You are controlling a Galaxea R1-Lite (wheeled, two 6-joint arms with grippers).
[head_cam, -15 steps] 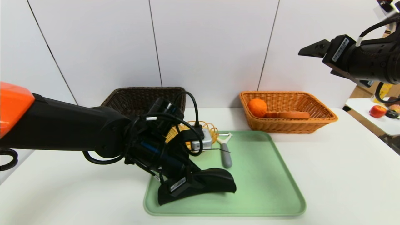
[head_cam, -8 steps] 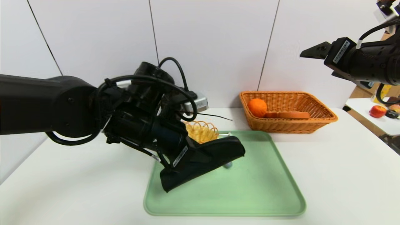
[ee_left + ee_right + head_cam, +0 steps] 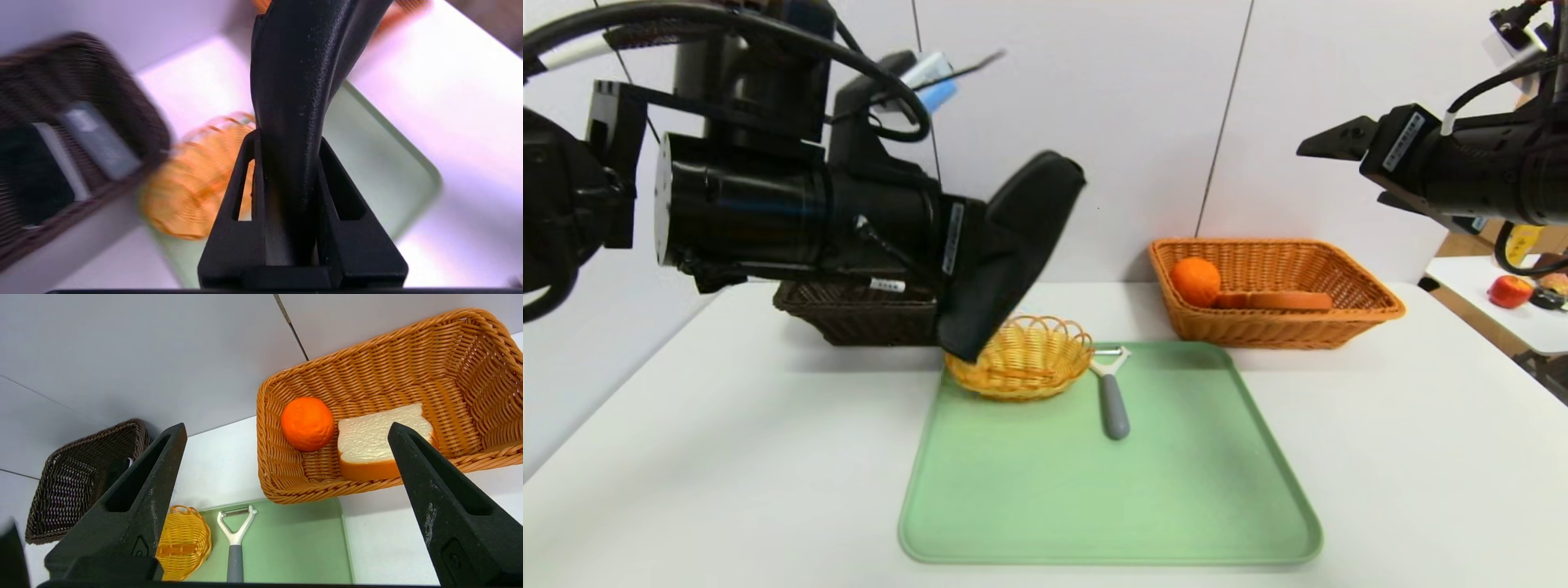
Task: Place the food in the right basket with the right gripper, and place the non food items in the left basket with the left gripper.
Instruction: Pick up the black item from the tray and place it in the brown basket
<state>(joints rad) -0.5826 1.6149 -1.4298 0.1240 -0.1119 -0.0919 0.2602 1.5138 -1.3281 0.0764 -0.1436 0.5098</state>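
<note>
White desk (image 3: 1421, 457) carries a green tray (image 3: 1176, 506). At 1 o'clock, the right basket (image 3: 1364, 314) already holds orange (image 3: 1196, 280) and bread slice (image 3: 1290, 300). Left end effector (image 3: 288, 179), aloft near the left basket (image 3: 849, 322), clamps the black pouch (image 3: 1013, 245); right end effector (image 3: 282, 465) hangs wide, idle. Grey-handled peeler (image 3: 1112, 400) remains.

My table (image 3: 1421, 457) carries the green tray (image 3: 1209, 523), the dark basket (image 3: 849, 318) and the orange basket (image 3: 1372, 306).

A small yellow basket (image 3: 1019, 358) is sitting just left of the peeler (image 3: 1112, 392), crowding that side; the tray (image 3: 1111, 506) nearer and rightward is lying bare.
</note>
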